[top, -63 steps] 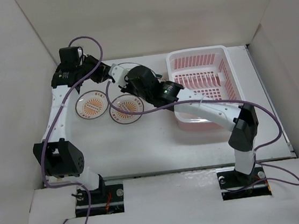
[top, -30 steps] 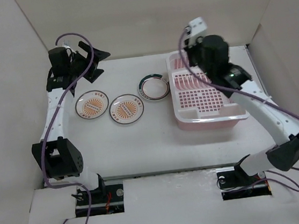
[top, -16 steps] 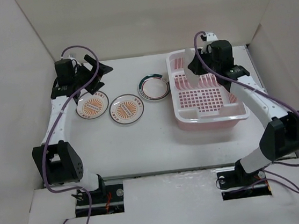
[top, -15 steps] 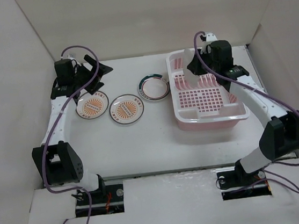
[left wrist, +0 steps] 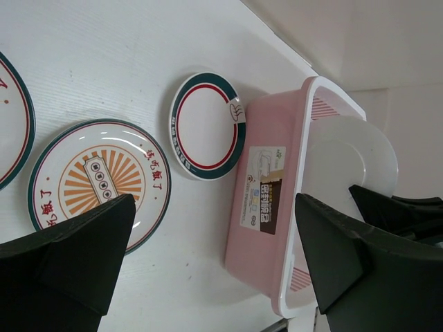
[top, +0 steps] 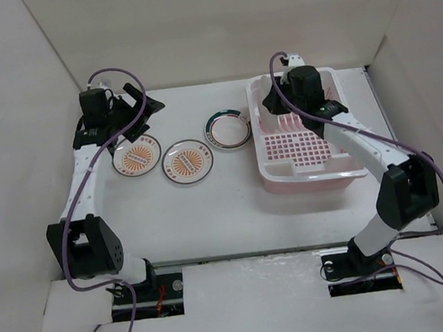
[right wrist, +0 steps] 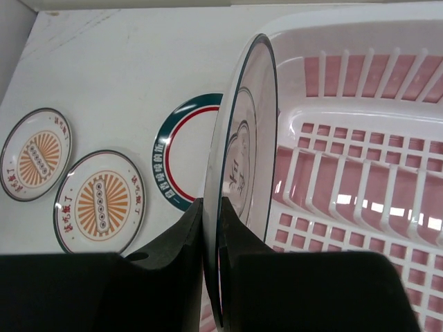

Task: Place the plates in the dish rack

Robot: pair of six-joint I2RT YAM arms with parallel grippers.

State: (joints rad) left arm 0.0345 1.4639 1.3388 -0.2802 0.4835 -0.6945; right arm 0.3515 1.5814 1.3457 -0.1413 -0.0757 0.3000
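My right gripper (right wrist: 211, 207) is shut on the rim of a white plate with a thin dark edge (right wrist: 242, 131). It holds the plate upright over the left end of the pale pink dish rack (right wrist: 360, 173); the left wrist view shows that plate's white back (left wrist: 349, 162). On the table lie two orange sunburst plates (top: 136, 156) (top: 187, 162) and a green-rimmed plate (top: 228, 128). My left gripper (top: 134, 112) hangs open above the far left of the table, beyond the sunburst plates, holding nothing.
The dish rack (top: 306, 132) stands at the right of the white table, its divider prongs running along the floor. White walls enclose the table on three sides. The green-rimmed plate (left wrist: 205, 126) lies close to the rack's left wall (left wrist: 270, 200).
The right arm carried the plate from above the table to over the rack, then drew it down toward the rack's left end. The left gripper opened, shifting only slightly.
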